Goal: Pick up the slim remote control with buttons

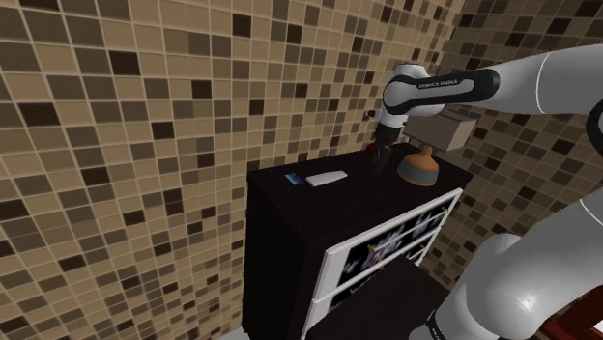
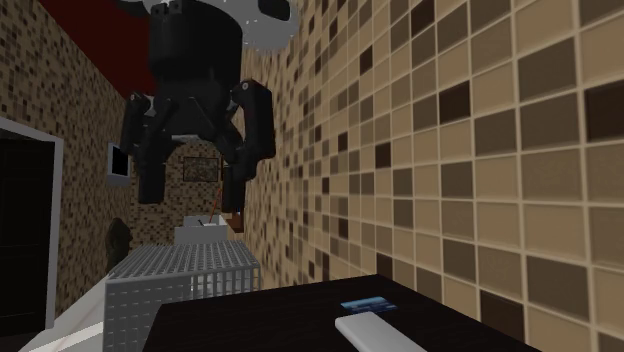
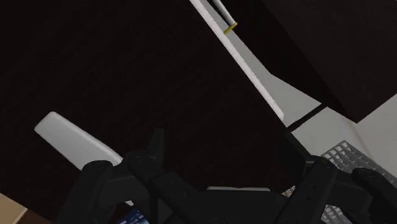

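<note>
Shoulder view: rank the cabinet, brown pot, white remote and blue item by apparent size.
1. dark cabinet, by far the largest
2. brown pot
3. white remote, about as long as the pot is wide, but much thinner
4. small blue item

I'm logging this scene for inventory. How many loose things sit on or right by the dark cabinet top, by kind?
White slim remote: 1
Small blue flat item: 1
Brown round pot: 1
Tan box: 1
Small red item: 1
Total: 5

Tool (image 2: 193,195) downward, fingers (image 2: 150,180) apart.
</note>
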Robot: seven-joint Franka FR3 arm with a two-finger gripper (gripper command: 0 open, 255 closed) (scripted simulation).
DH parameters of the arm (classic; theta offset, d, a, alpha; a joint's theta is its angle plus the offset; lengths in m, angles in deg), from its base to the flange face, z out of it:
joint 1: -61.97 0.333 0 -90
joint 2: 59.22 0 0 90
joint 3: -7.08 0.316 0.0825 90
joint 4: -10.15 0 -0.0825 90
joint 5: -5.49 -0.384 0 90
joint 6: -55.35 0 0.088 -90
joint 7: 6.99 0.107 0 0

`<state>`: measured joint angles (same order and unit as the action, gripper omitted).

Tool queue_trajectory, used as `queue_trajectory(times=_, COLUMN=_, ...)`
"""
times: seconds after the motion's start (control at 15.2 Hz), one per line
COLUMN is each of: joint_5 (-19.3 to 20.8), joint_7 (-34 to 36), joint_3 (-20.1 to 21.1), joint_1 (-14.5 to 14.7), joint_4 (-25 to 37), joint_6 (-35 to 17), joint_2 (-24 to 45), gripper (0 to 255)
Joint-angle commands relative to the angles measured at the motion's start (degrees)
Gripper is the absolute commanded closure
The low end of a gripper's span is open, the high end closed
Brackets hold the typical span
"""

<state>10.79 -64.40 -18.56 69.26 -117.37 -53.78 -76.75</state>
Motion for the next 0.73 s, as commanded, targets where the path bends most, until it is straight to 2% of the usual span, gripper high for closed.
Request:
queue_trajectory(times=0.0, joint_5=-1.3, joint_7=-6.4, joint_3=-2.0, joint_1=1.0, joint_4=2.1, joint_6=-2.8, joint_2=5.0, gripper=0)
queue_trajectory(times=0.33, joint_5=-6.7, joint_7=-21.5, joint_3=-4.6, joint_1=2.3, joint_4=9.2, joint_6=-7.0, joint_2=17.3, gripper=0)
queue_trajectory(times=0.66, joint_5=-13.0, joint_7=-35.4, joint_3=-3.7, joint_1=0.9, joint_4=18.1, joint_6=-9.2, joint_2=29.6, gripper=0)
